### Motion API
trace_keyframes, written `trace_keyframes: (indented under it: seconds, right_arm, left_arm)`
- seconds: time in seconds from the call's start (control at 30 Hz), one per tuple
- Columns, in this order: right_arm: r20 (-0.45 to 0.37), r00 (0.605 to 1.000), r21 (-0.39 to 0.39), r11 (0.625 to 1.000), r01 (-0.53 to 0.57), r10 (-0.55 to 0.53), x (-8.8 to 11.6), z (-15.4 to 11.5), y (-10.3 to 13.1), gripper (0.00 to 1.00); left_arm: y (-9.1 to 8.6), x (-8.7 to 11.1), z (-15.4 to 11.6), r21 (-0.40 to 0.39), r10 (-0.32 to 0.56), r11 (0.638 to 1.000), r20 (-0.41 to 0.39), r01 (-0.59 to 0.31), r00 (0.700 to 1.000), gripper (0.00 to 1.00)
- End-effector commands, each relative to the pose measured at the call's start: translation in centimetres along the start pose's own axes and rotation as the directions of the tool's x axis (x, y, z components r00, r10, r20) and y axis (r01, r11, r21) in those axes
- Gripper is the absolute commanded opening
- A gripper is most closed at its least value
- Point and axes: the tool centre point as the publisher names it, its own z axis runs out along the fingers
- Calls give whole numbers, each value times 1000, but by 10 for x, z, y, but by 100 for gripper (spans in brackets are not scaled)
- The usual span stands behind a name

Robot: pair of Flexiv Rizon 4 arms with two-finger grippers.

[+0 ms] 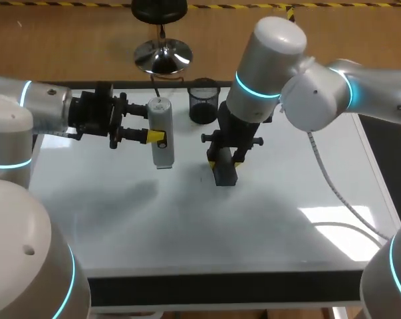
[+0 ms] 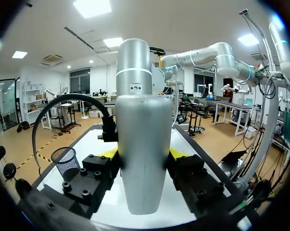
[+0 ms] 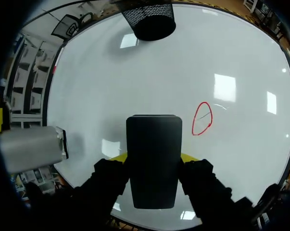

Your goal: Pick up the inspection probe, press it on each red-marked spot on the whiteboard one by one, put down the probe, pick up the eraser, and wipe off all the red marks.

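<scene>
Left gripper [image 1: 153,124]: pinches the probe [image 2: 144,154] from both sides.
Right gripper [image 3: 153,159]: pinches the eraser [image 1: 225,174] over the whiteboard [image 3: 135,72].
Red mark [image 3: 201,118]: one ring, just beside the eraser.

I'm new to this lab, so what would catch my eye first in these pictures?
The left gripper is shut on a pale grey tapered probe above the far left of the glossy whiteboard. The right gripper grips a black block eraser near the board's middle, with a red oval mark drawn beside it.
</scene>
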Motion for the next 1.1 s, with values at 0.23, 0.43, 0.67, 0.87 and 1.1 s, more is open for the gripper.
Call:
trace_keyframes:
  seconds: [0.23, 0.43, 0.67, 0.87, 1.1]
  right_arm:
    - [2, 1000, 21, 1000, 8, -8, 11, 18, 11, 0]
    - [16, 1000, 26, 999, 23, -23, 17, 23, 16, 0]
    - [36, 999, 13, 1000, 24, -24, 19, 20, 19, 0]
    - [62, 998, 4, 1000, 20, -20, 12, 17, 22, 0]
    - [99, 995, -3, 1000, 7, -7, -8, 15, 20, 0]
  left_arm:
    - [-1, 1, 0, 1, 2, 1000, 4, -2, 1000, 0]
    - [-1, 1, 0, 1, 2, 1000, 4, -2, 1000, 0]
    - [-1, 1, 0, 1, 2, 1000, 4, -2, 1000, 0]
    - [-1, 1, 0, 1, 2, 1000, 4, -2, 1000, 0]
    - [-1, 1, 0, 1, 2, 1000, 4, -2, 1000, 0]
